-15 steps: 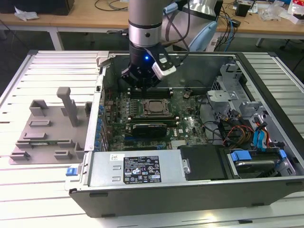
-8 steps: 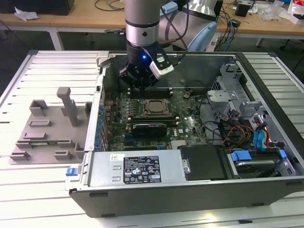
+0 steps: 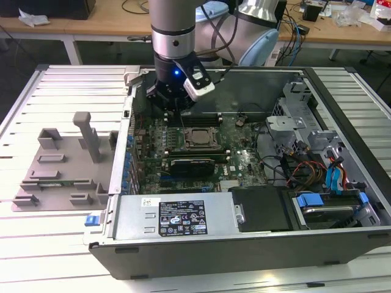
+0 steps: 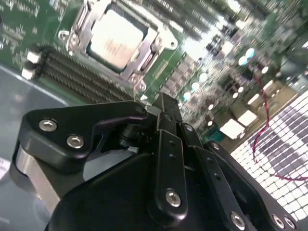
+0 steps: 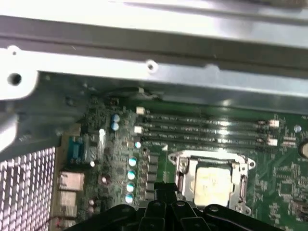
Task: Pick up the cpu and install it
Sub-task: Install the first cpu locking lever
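Note:
The cpu is a pale silvery square lying flat inside the metal-rimmed socket frame on the green motherboard. It also appears as cpu and, small, as cpu in the middle of the open computer case. My black gripper hangs over the board toward the case's back wall, a short way off the socket and above it. In both wrist views the fingers stand pressed together with nothing between them, and the gripper tip sits beside the socket, apart from the chip.
Memory slots run beside the socket, toward the case wall. A grey plastic tray with upright posts lies at the exterior view's left. Cables and drive bays fill the case's right side; the power supply is in front.

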Robot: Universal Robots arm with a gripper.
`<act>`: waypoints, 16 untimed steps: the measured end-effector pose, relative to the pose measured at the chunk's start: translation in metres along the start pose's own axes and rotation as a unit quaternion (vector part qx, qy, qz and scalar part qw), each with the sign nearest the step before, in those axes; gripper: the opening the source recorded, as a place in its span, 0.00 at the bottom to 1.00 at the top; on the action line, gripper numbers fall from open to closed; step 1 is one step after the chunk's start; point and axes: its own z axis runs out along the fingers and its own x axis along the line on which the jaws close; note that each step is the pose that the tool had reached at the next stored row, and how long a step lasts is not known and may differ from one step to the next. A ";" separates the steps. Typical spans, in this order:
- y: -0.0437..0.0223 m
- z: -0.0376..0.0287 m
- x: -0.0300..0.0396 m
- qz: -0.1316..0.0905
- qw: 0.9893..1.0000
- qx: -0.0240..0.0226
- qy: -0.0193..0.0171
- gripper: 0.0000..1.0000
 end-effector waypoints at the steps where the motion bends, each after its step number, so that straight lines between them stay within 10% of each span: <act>1: 0.0001 0.0000 0.0011 0.000 1.000 -0.006 -0.001 0.11; 7: 0.0004 0.0001 0.0050 0.002 0.999 -0.054 -0.008 0.11; 10: -0.0003 0.0010 0.0020 0.002 0.998 -0.057 -0.008 0.11; 16: -0.0053 0.0026 -0.0297 0.002 0.998 -0.058 -0.007 0.11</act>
